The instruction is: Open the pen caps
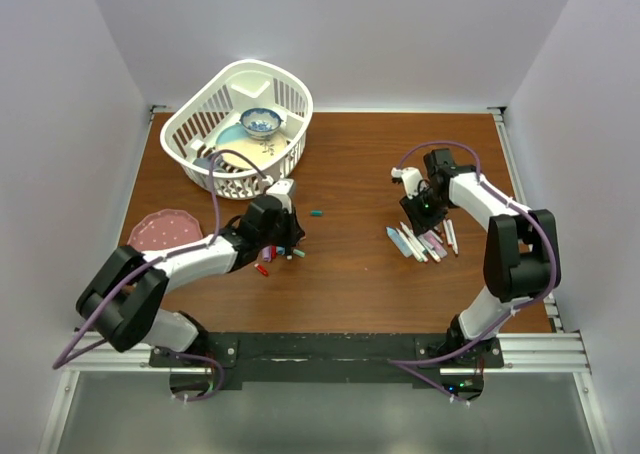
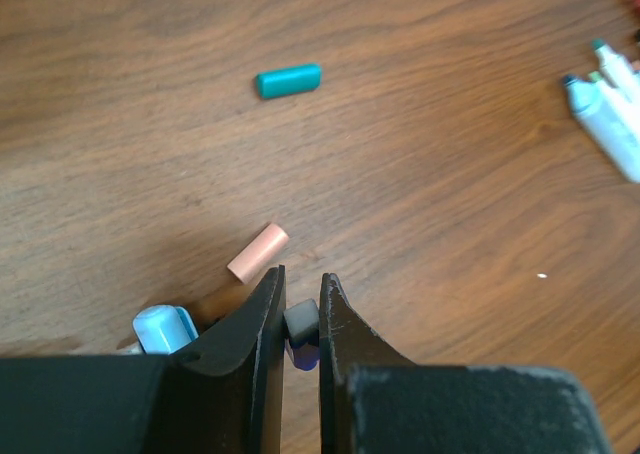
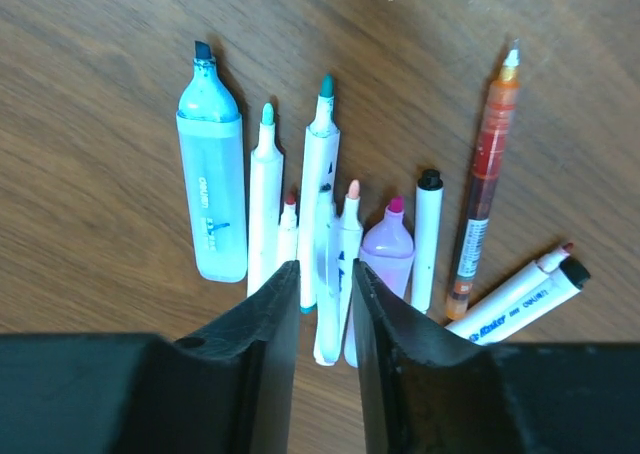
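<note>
A small grey cap [image 2: 300,321] sits clamped between the jaws of the left pincer [image 2: 301,280]; only the left wrist view shows this. Just ahead of the fingertips lies a peach cap [image 2: 258,253]. A light-blue cap [image 2: 165,328] lies beside the left jaw, and a teal cap [image 2: 288,80] is well apart, farther out on the desk [image 2: 420,174]. The top view adds a red cap [image 1: 262,270] near that pincer. The right wrist view shows the pens [image 3: 318,174] lying in a row with bare tips. The right pincer [image 3: 325,266] is above their near ends, its jaws narrowly apart and gripping nothing that shows.
</note>
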